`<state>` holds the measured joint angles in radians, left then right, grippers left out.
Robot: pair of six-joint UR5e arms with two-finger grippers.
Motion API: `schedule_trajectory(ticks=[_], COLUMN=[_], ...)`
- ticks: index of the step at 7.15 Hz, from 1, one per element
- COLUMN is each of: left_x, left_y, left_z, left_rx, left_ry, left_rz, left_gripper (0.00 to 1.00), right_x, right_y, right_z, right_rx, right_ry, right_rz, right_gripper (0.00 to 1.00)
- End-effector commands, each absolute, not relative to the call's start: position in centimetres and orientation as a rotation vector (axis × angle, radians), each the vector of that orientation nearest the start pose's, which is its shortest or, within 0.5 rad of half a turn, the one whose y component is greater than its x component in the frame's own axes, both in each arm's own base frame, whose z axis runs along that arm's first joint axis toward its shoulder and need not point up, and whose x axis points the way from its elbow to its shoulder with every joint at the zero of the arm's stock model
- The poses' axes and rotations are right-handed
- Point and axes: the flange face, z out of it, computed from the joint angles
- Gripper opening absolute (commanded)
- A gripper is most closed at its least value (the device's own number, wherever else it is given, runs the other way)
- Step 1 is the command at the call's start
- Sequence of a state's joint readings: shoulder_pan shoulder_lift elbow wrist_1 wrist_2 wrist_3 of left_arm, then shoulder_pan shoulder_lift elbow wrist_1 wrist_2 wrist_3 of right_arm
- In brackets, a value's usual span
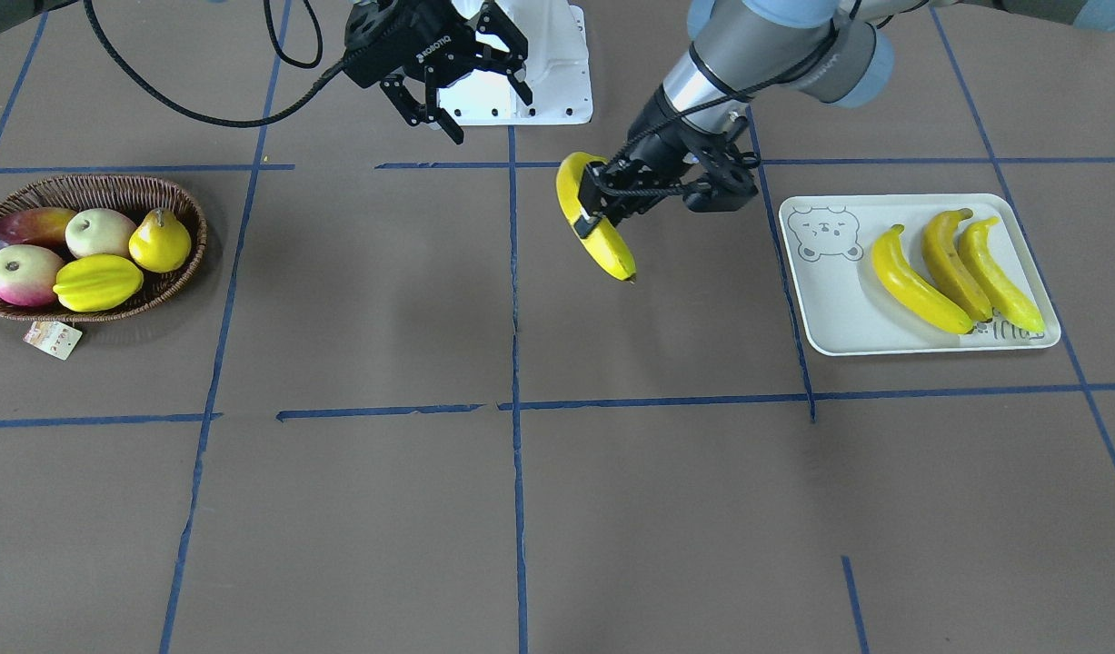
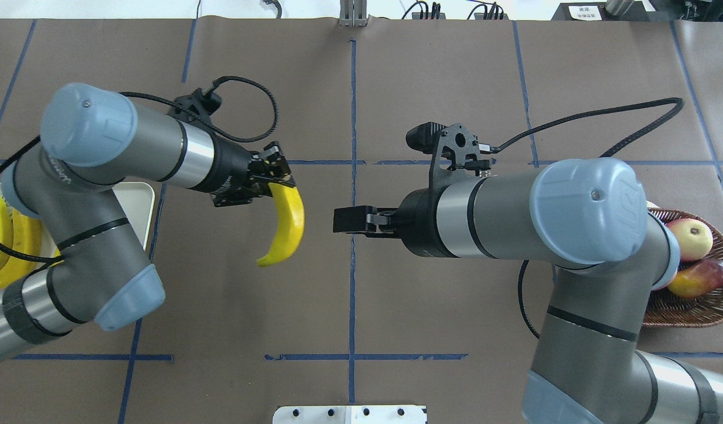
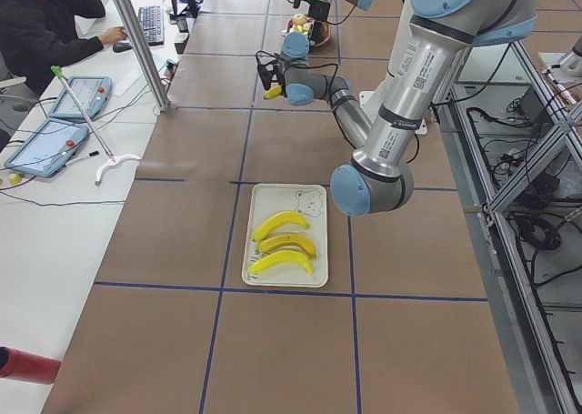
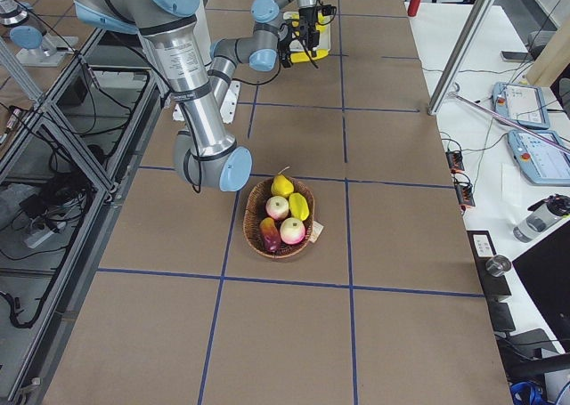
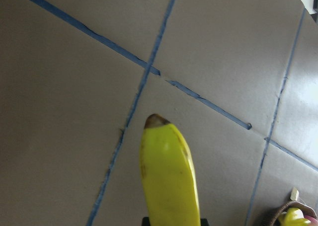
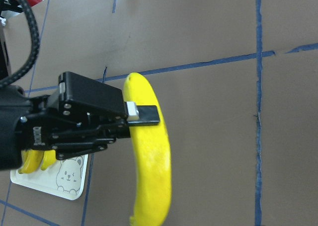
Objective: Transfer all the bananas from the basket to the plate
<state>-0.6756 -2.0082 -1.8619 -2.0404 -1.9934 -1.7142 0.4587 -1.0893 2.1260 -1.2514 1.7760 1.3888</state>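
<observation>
Left end effector (image 1: 595,216) clamped across upper half of fourth banana (image 1: 613,254), held above table (image 1: 357,509) well short of plate (image 1: 825,313), basket side. Grip near one end leaves long tail free to lay down first, I judge. Three bananas (image 1: 920,283) packed side by side on plate, leaving room by bear face (image 1: 825,234). Basket (image 1: 186,245) well apart from plate, no bananas in it. Right end effector (image 1: 480,104) spread wide, empty; "ROBOTIQ" readable on it. Plate lettering mostly hidden by bananas; basket tag (image 1: 53,339) unreadable.

A robotics lab — tape-gridded table (image 3: 164,359), aluminium post (image 3: 138,43), operator (image 3: 41,27) beside teach pendants (image 3: 41,147)
</observation>
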Motion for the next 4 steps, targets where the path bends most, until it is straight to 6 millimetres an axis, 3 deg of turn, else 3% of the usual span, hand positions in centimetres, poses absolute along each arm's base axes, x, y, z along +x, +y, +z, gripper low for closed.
schedule_trajectory(ticks=[1,2,3,4], left_x=[34.3,31.7,30.3,29.1], left_y=[-44.8,-44.1,-42.9,-42.5], left_z=[33.4,38.9,43.1,45.3], left_rx=[0.018,0.029,0.017,0.001], left_ry=[1.015,0.928,0.858,0.821], left_rz=[-0.412,-0.381,-0.36,-0.376], left_gripper=[0.0,0.0,0.0,0.0], right_x=[-38.9,-38.4,-37.3,-36.2], right_y=[-33.8,-34.5,-35.5,-36.7], right_z=[13.6,14.2,15.2,16.5], right_rx=[0.267,0.27,0.28,0.27], right_ry=[-1.284,-1.256,-1.234,-1.205], right_rz=[0.127,0.14,0.163,0.184], right_gripper=[1.0,1.0,1.0,1.0])
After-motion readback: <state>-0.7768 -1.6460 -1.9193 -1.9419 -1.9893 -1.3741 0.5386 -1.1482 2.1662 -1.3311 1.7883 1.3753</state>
